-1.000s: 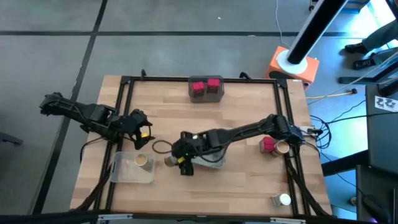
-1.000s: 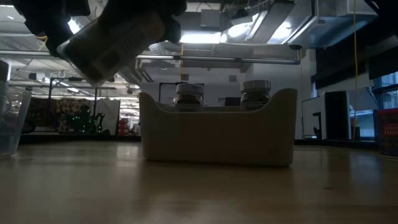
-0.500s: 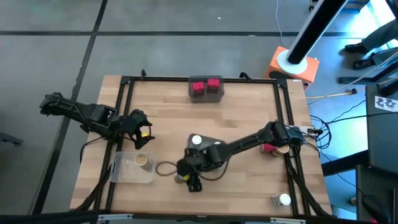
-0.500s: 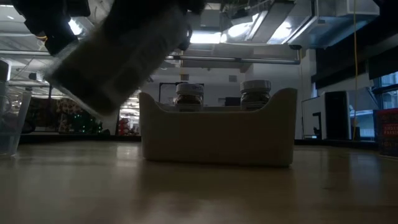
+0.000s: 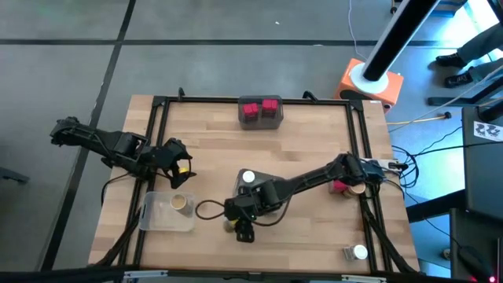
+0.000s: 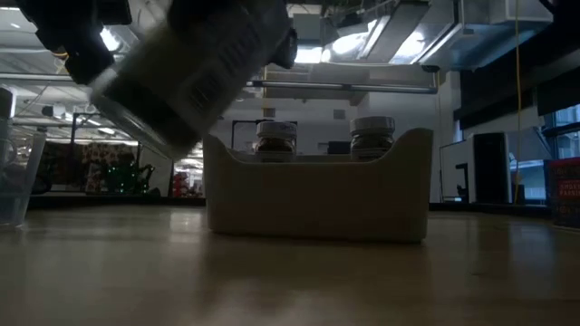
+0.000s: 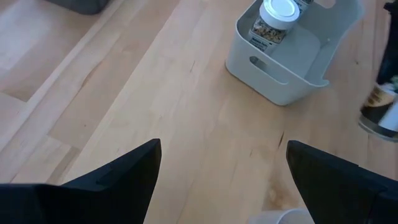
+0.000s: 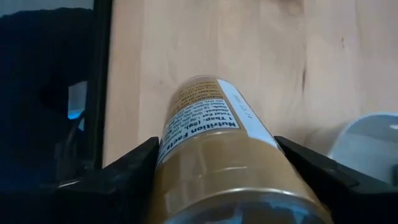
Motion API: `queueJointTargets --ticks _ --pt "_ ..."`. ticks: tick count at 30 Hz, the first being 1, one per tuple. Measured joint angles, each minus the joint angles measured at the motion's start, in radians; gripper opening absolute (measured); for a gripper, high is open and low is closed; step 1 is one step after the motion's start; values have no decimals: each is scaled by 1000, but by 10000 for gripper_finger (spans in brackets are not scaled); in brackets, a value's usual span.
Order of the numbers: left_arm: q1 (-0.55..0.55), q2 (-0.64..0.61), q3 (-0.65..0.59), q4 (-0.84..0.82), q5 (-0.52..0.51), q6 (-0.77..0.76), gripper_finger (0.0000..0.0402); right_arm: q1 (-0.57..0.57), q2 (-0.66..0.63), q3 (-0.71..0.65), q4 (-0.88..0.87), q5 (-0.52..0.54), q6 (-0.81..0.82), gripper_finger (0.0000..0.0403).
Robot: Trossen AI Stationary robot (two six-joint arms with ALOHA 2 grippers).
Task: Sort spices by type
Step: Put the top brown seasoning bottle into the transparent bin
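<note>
I have the right tool (image 5: 238,226) clamped on a round tan-topped spice jar (image 8: 214,146) held tilted above the wooden surface (image 5: 306,149), with the clear tray (image 5: 157,220) just to its left, nearer the wide-open left tool (image 5: 178,168).

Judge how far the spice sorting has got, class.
Done: two red jars share the dark tray; a tan-topped jar sits in the clear tray. In hand: the right pincer holds a tan jar. Left: loose jars at right.
</note>
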Motion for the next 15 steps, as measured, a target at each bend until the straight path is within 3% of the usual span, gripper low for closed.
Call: queueJointTargets --ticks 9,15 --pt "0 -1 0 -1 0 0 329 0 33 -4 -181 37 8 282" --pt "0 0 0 -5 0 1 329 0 55 -4 -187 36 -1 282"
